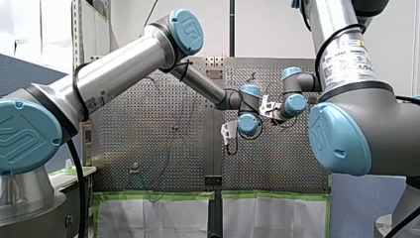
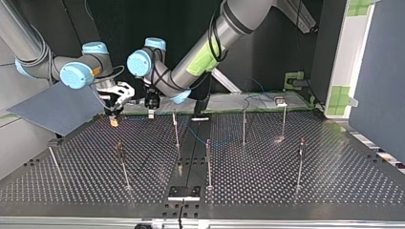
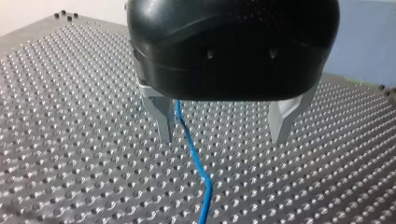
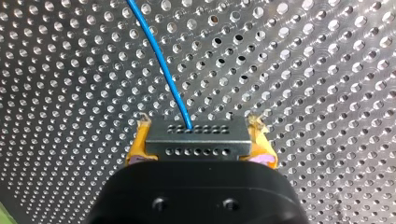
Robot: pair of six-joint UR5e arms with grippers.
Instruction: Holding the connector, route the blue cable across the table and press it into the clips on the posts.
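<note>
Connector (image 4: 197, 137): grey holed block, clamped by your right gripper (image 4: 198, 123), yellow pads; top view's upper left.
Cable (image 4: 161, 60): thin, blue, passing between spread fingers of your left gripper (image 3: 223, 137).
Table (image 2: 286, 181): perforated metal, upright posts (image 2: 208, 162).

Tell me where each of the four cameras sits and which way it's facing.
Front view: between the arm bases and level with them, facing an upright perforated panel; left arm and right arm show.
Top view: across the table, facing both arms, sides crossed, posts in front.
Left wrist view: on that wrist, looking along the open left hand at the table.
Right wrist view: on that wrist, looking along the right hand, shut on the connector.
Shared: both wrist views show the blue cable.
</note>
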